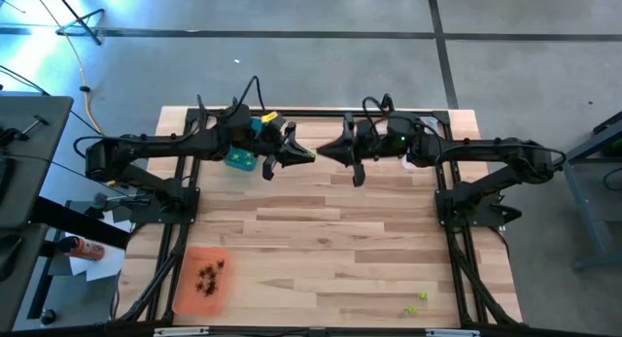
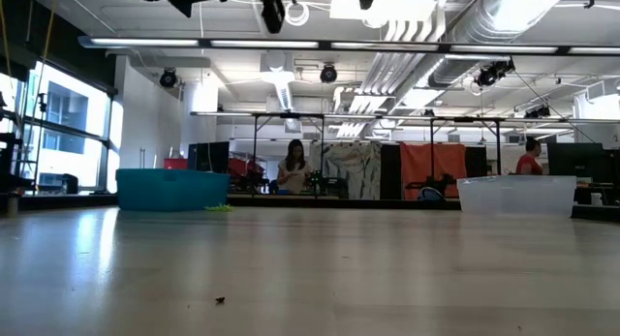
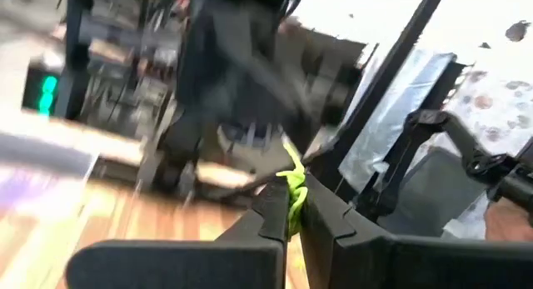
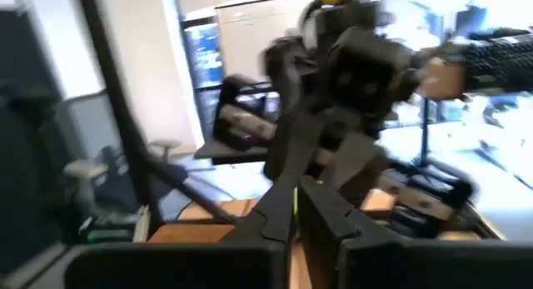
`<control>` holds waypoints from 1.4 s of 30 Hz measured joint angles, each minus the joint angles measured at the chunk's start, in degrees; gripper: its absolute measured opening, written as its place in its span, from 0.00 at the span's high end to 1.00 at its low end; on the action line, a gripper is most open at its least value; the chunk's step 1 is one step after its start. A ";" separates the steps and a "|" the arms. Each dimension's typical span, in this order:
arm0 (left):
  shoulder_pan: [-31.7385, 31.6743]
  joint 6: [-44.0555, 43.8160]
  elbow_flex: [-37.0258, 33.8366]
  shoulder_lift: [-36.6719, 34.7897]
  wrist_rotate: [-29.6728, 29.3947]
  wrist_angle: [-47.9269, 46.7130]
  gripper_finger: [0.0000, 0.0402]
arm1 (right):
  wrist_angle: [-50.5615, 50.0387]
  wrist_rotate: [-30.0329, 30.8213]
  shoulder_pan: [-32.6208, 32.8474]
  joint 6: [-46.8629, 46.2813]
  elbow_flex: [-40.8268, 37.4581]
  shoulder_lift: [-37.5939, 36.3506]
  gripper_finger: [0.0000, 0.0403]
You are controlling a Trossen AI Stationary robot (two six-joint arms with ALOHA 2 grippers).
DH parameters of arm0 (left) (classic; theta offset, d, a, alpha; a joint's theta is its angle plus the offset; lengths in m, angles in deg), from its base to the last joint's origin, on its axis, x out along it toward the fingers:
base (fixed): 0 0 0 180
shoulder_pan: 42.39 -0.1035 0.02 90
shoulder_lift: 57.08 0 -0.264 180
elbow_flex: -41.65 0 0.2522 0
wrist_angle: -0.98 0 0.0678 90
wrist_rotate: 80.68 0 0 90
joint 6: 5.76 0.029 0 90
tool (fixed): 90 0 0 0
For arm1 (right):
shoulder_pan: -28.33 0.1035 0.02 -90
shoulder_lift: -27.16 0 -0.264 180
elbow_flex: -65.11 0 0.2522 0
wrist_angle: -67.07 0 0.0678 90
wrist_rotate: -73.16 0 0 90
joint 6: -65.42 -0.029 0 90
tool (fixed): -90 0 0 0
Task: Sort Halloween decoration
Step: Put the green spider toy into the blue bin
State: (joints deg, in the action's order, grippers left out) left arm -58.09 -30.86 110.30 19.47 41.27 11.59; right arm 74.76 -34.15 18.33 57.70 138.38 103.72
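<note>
High above the table's far middle, my left gripper and my right gripper meet tip to tip, both pointing level. A lime green Halloween decoration sits between my left gripper's shut fingers. A thin green sliver also shows between my right gripper's nearly closed fingers. Dark decorations lie in the orange tray at the near left. Two green ones lie loose on the wood at the near right. My left gripper pinches the lime green decoration between its two fingertips, coming level from the table's left. The piece is lifted clear, high over the table. My right gripper has a sliver of the same green piece between its fingertips, coming level from the table's right.
A teal tray stands at the far left under my left arm and a clear tray at the far right. One tiny dark piece lies on the wood near the front. People sit in the room beyond the table.
</note>
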 joint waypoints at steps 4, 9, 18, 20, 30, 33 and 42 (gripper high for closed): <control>-3.33 2.33 0.00 -3.23 1.87 -10.85 1.00 | -3.81 4.30 -2.47 -1.73 0.00 -2.39 0.83; -8.48 8.67 0.02 -10.02 -0.04 -28.76 1.00 | -15.00 14.34 -4.60 -2.63 0.02 -7.97 0.58; -18.19 8.35 -10.58 -21.63 -10.92 -36.97 1.00 | -36.41 20.32 -6.14 -9.10 0.02 -13.26 0.33; -21.20 6.98 -11.11 -20.97 -14.03 -43.55 1.00 | -38.61 20.32 -6.14 -10.52 0.02 -13.12 0.32; -34.01 13.76 -2.11 -0.57 -20.95 -65.13 1.00 | -35.28 21.39 -6.14 -12.27 0.02 -8.97 0.32; -35.00 14.76 -1.81 5.88 -22.14 -65.49 1.00 | -34.91 21.65 -6.14 -14.76 0.02 -7.10 0.32; -34.80 14.86 -1.66 15.66 -31.70 -61.78 1.00 | -34.71 21.83 -6.10 -24.15 0.02 -2.14 0.32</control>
State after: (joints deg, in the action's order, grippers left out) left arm -92.89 -16.00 108.64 35.13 9.57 -50.20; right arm 40.05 -12.33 12.23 33.55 138.40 101.57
